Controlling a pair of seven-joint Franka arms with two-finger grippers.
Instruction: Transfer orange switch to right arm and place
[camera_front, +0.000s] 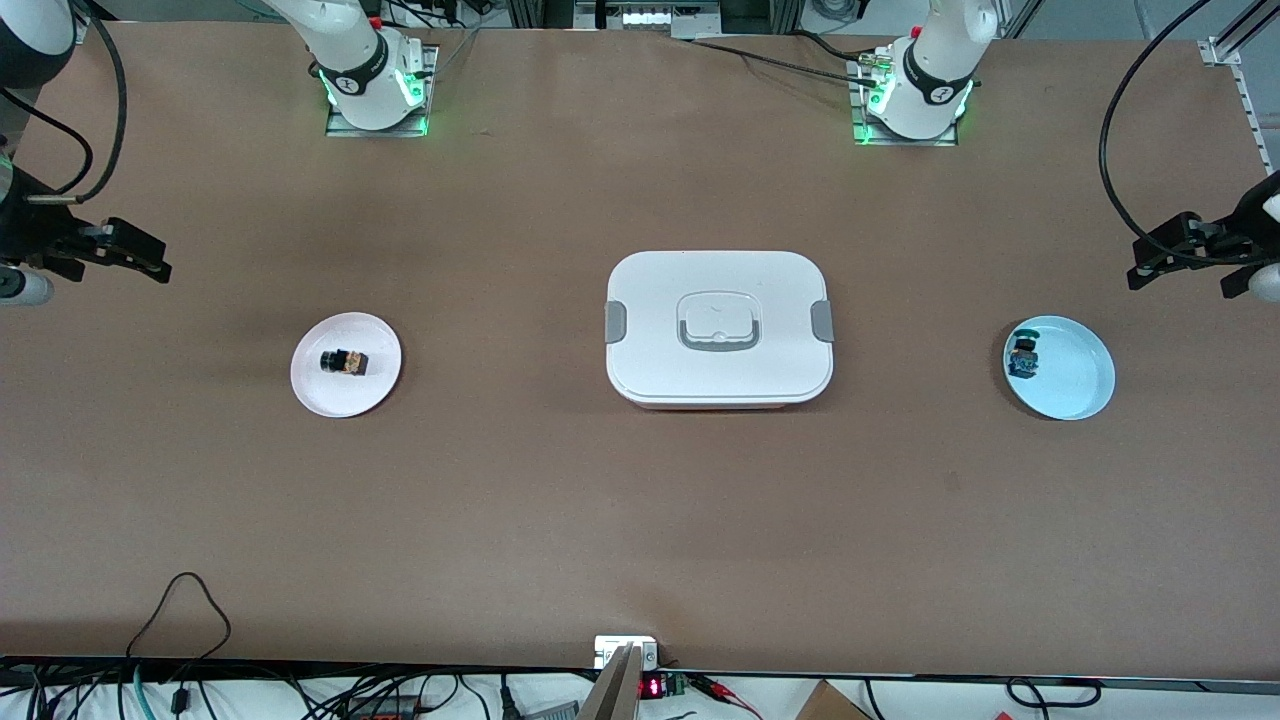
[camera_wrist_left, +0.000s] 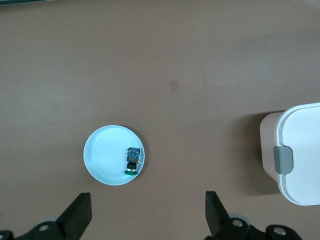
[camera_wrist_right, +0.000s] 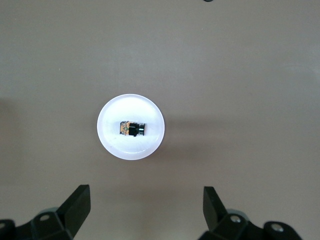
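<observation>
The orange switch (camera_front: 344, 362) lies on its side on a white plate (camera_front: 318, 392) toward the right arm's end of the table. It also shows in the right wrist view (camera_wrist_right: 131, 129), on the plate (camera_wrist_right: 145, 145). My right gripper (camera_front: 150, 262) hangs open and empty in the air beside that plate, fingers wide apart (camera_wrist_right: 146, 191). My left gripper (camera_front: 1140, 265) hangs open and empty near a light blue plate (camera_front: 1075, 385) at the left arm's end, fingers wide apart (camera_wrist_left: 148, 197).
A small switch with blue-green parts (camera_front: 1024, 357) lies on the light blue plate; both show in the left wrist view (camera_wrist_left: 132, 161), (camera_wrist_left: 102, 155). A white lidded box with grey latches (camera_front: 718, 328) stands mid-table, its end in the left wrist view (camera_wrist_left: 300, 155).
</observation>
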